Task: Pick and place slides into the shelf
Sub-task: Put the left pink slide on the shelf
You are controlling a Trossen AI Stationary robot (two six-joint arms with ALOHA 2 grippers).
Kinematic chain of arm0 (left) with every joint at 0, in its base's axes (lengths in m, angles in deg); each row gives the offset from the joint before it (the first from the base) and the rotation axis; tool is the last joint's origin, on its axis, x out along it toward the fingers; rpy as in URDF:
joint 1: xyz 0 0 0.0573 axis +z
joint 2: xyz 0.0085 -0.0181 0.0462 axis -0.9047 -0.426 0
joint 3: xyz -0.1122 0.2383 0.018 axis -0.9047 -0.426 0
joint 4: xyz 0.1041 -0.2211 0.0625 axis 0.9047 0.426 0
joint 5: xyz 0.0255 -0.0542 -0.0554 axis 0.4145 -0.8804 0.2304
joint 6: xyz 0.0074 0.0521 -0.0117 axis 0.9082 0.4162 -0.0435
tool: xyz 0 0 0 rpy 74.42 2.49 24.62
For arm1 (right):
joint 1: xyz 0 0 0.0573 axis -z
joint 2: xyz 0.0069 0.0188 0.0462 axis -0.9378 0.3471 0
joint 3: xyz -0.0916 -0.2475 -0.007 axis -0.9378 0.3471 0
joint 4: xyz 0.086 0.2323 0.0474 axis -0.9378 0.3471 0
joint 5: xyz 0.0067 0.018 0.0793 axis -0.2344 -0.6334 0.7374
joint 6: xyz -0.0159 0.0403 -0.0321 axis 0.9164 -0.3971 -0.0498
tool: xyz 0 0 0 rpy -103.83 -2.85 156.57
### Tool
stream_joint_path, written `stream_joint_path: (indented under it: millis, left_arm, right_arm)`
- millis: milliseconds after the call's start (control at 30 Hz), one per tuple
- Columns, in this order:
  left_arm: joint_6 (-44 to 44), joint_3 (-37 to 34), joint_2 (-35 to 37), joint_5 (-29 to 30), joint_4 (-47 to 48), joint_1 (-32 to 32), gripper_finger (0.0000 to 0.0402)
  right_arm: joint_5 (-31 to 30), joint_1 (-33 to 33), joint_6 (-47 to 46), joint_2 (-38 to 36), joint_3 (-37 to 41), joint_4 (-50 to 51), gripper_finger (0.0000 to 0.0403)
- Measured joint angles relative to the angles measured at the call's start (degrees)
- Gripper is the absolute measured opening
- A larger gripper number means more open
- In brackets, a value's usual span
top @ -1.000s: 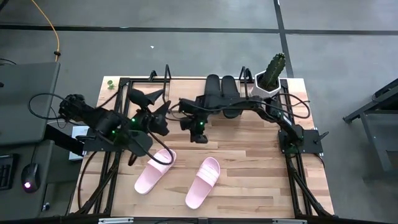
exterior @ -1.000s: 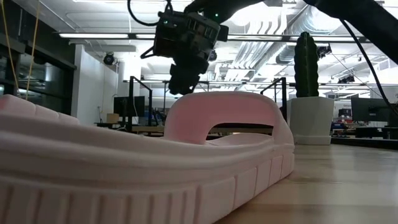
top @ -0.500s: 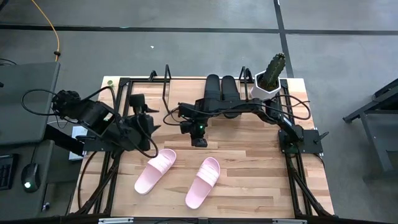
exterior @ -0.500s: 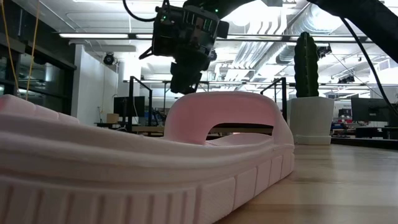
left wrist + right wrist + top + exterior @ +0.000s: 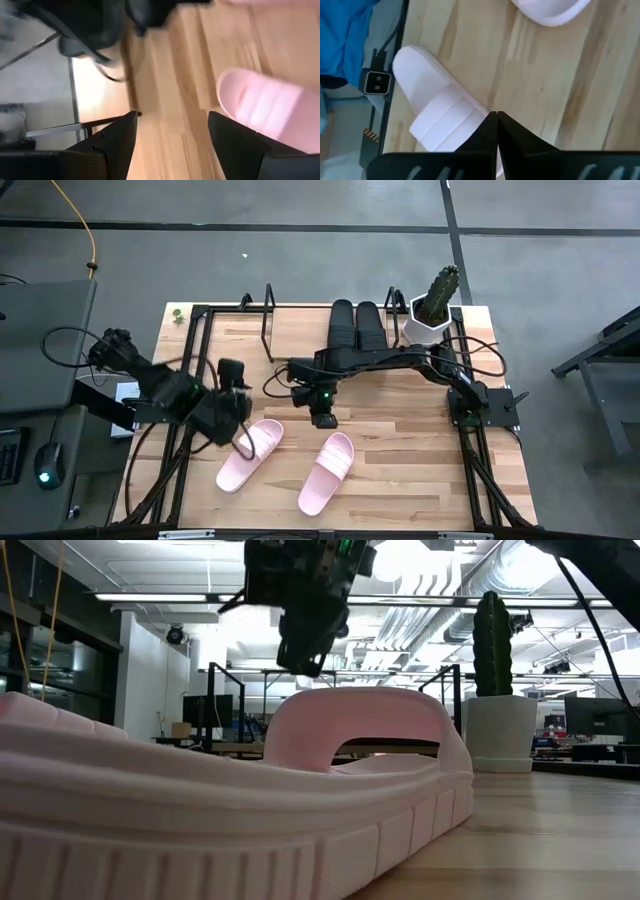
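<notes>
Two pale pink slides lie sole-down on the table near its front: the left one (image 5: 248, 455) and the right one (image 5: 327, 472). Two black slides (image 5: 355, 328) lie side by side on the shelf (image 5: 267, 320) at the far edge. My left gripper (image 5: 238, 425) is open, high above the far end of the left pink slide (image 5: 265, 112). My right gripper (image 5: 323, 418) is shut and empty above the table, just beyond the right pink slide (image 5: 440, 120). It also shows in the low view (image 5: 305, 600), above a pink slide (image 5: 350, 740).
A white pot with a cactus (image 5: 433, 308) stands at the far right, next to the shelf. Black frame rails (image 5: 178, 470) run along the table's left and right sides. Bare wood (image 5: 420, 450) lies to the right of the pink slides.
My left gripper has drawn back toward the table's left, then gone toward the near edge, to the left pink slide's far end. My right gripper has gone toward the near edge, closer to the right pink slide. The slides have not moved.
</notes>
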Motion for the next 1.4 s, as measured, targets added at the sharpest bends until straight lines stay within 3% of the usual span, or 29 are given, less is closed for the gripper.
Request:
stream_joint_path:
  millis: [233,433,600,1100,1400]
  left_arm:
    - [-6.7,-8.0,0.0,3.0,-0.3,-10.8,0.0232]
    - [-12.3,-13.1,0.0,8.9,-2.2,-19.3,0.0232]
    - [-14.9,-15.8,0.0,10.2,-5.4,-23.8,0.0232]
    - [-19.0,-24.2,-1.5,10.4,-16.4,-29.6,0.0232]
    - [-19.2,-26.1,-6.4,14.0,-21.5,-29.4,0.0232]
  right_arm:
    - [-2.8,-0.5,-0.2,-1.2,0.0,-1.8,0.0000]
    - [-2.7,-0.5,0.0,-1.2,0.0,-7.3,0.0000]
    - [-1.6,-0.5,0.1,-1.2,0.0,-13.2,0.0000]
    - [-0.8,-2.5,-0.3,-1.2,0.0,-22.0,0.0000]
    - [-7.0,-6.8,1.2,-1.1,0.0,-26.5,0.0000]
